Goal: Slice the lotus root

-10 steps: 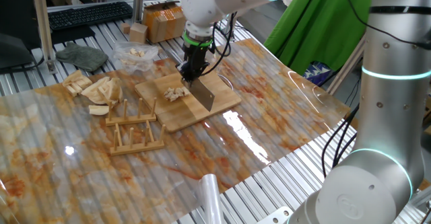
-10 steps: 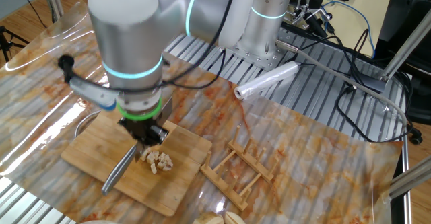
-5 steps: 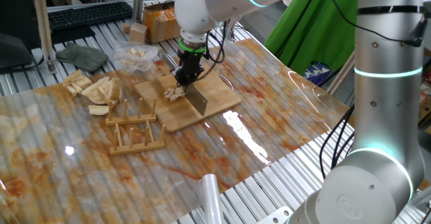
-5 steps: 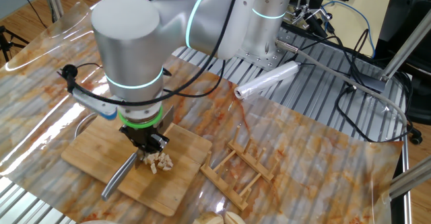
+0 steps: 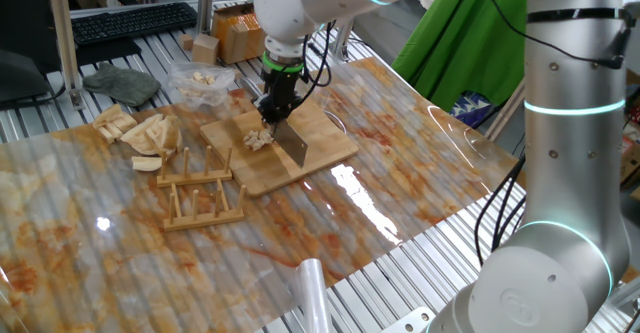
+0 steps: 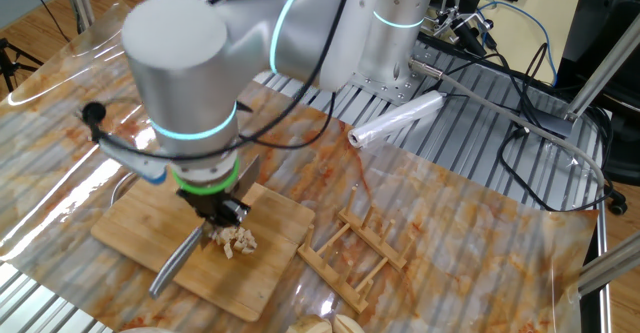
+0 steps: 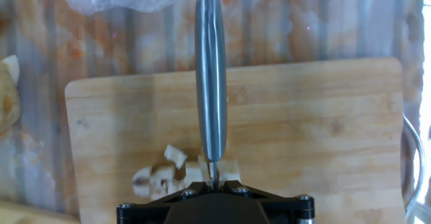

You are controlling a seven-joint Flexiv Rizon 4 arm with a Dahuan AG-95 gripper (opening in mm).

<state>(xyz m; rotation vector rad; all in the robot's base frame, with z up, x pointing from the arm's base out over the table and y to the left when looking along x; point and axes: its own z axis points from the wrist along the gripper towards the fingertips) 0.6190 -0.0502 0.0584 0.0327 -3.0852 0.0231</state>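
I see my tool [image 5: 277, 111] clamped tight on a knife [image 7: 211, 83], pointing straight down over the bamboo board [image 5: 325, 145]. The blade [image 5: 295, 145] angles down to the board beside the lotus root [image 5: 259, 139], which lies in a cluster of small pale bits near the board's middle. A wooden rack [image 5: 201, 195] stands on the surface [image 5: 120, 263] nearby.

Lotus root bits [image 5: 259, 139] lying on the bamboo board [image 5: 325, 145], knife blade [image 5: 296, 144] standing just beside them. Wooden rack [image 5: 199, 195] sitting in front of the board, plastic bag [image 5: 202, 81] behind it, slice heap [image 5: 143, 131] lying left.
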